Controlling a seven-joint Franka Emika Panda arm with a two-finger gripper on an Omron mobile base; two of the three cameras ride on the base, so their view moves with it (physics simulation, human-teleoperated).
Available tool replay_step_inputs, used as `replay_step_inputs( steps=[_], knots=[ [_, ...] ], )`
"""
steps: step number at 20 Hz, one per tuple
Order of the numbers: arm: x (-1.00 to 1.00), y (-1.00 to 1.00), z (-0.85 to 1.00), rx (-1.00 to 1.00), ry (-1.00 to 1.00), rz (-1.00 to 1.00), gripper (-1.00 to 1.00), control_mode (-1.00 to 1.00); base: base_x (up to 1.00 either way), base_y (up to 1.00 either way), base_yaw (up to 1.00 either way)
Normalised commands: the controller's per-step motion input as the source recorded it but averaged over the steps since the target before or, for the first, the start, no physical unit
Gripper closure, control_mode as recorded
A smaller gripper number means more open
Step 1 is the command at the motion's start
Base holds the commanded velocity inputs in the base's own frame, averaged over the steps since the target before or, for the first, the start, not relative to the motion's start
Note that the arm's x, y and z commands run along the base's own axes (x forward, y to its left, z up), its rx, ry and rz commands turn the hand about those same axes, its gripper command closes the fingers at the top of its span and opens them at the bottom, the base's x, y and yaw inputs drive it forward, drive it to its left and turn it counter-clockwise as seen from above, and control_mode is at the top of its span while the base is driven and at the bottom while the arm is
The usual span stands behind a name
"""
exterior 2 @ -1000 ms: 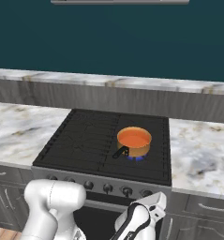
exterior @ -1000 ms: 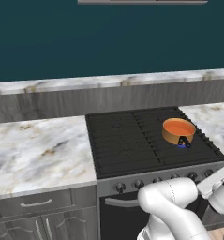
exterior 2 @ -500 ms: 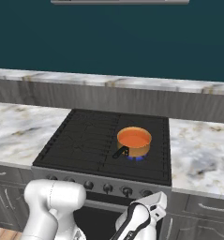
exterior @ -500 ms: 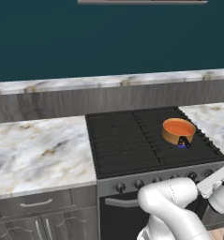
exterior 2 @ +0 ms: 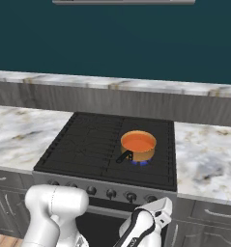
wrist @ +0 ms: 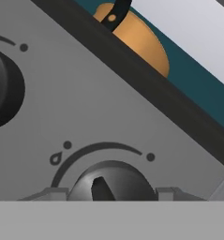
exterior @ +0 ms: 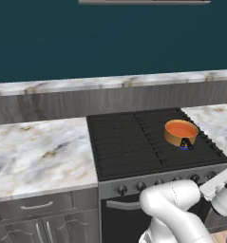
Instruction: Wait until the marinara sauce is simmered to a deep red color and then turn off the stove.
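The marinara sauce (exterior: 180, 128) (exterior 2: 138, 141) is a smooth orange-red disc in a small copper-tan pot (exterior: 175, 139) (exterior 2: 142, 154) on the right front part of the stove (exterior: 129, 142) (exterior 2: 88, 144). A blue flame (exterior 2: 138, 163) burns under the pot. My hand hangs low at the stove's grey front, by the right end of the knob row. In the hand view my gripper (wrist: 111, 193) is open at a dark stove knob (wrist: 111, 180), one tip at each side. The pot's side (wrist: 141, 42) shows above the cooktop edge.
Marble counters (exterior: 39, 152) (exterior 2: 209, 154) flank the stove, with a raised ledge and dark teal wall behind. Grey drawers (exterior: 34, 206) sit under the left counter. A second knob (wrist: 1, 89) shows to the left in the hand view. More knobs (exterior 2: 109, 194) line the front.
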Motion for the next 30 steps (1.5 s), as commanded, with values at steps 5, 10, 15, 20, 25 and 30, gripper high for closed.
replay_step_inputs(
  steps=[5, 10, 15, 20, 25, 30],
  knots=[
    [0.0, 0.0, 0.0, 0.0, 0.0, 0.0, 1.0, -1.0, 0.0, 0.0, 0.0],
    [0.0, 0.0, 0.0, 0.0, 0.0, 0.0, 1.0, -1.0, 0.0, 0.0, 0.0],
    [0.0, 0.0, 0.0, 0.0, 0.0, 0.0, 1.0, -1.0, 0.0, 0.0, 0.0],
    [0.0, 0.0, 0.0, 0.0, 0.0, 0.0, 1.0, -1.0, 0.0, 0.0, 0.0],
    [0.0, 0.0, 0.0, 0.0, 0.0, 0.0, 1.0, -1.0, 0.0, 0.0, 0.0],
    [0.0, 0.0, 0.0, 0.0, 0.0, 0.0, 1.0, -1.0, 0.0, 0.0, 0.0]
  ],
)
